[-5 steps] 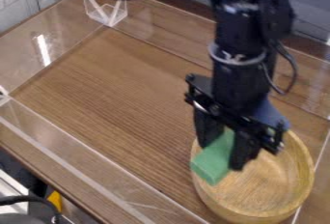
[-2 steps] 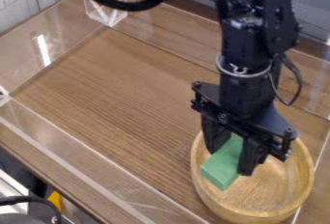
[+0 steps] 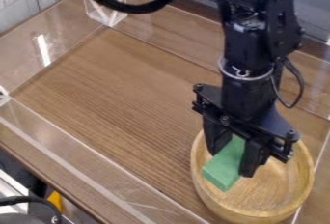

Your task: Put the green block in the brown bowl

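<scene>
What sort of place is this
Probably a robot test bench: a black robot arm works over a wood-grain tabletop walled by clear plastic panels, beside a round light-brown wooden bowl.

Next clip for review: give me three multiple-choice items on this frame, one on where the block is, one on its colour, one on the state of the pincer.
1. Where is the green block?
A. Over the brown bowl, held in the pincer
B. Lying on the bare table, far from the bowl
C. Beside the clear stand at the back

2. What colour is the block?
A. Red
B. Green
C. Blue

3. How is the pincer?
A. Wide open and empty
B. Out of view
C. Shut on the block

Answers: 1 A, the block hangs inside the bowl's outline between the fingers. 2 B, it is plain bright green. 3 C, the black fingers clamp its upper end.
</scene>
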`<state>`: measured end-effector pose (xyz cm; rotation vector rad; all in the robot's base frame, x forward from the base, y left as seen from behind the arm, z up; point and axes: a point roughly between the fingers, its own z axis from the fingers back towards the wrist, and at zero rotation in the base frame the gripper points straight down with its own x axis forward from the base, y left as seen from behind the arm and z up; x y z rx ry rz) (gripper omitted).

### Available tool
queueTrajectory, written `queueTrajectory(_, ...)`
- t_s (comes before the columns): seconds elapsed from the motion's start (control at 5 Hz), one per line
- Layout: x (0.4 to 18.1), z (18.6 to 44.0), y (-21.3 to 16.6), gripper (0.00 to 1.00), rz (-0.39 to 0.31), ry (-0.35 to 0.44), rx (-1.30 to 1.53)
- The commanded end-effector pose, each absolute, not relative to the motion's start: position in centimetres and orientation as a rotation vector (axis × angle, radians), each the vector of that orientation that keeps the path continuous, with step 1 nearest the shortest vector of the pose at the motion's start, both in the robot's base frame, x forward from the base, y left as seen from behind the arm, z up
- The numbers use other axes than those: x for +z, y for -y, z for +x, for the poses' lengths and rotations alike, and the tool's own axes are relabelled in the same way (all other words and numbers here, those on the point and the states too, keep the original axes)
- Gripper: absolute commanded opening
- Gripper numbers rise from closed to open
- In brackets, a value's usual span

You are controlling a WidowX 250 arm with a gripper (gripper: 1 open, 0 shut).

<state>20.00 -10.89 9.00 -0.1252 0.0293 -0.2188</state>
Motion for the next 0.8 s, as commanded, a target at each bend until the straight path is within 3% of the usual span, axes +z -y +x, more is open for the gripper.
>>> queueTrajectory(0.0, 9.69, 20.64, 11.3, 0.0, -0.13, 0.006, -0.221)
queueTrajectory(0.6, 9.63, 20.96, 11.37, 0.0, -0.124, 0.013, -0.199)
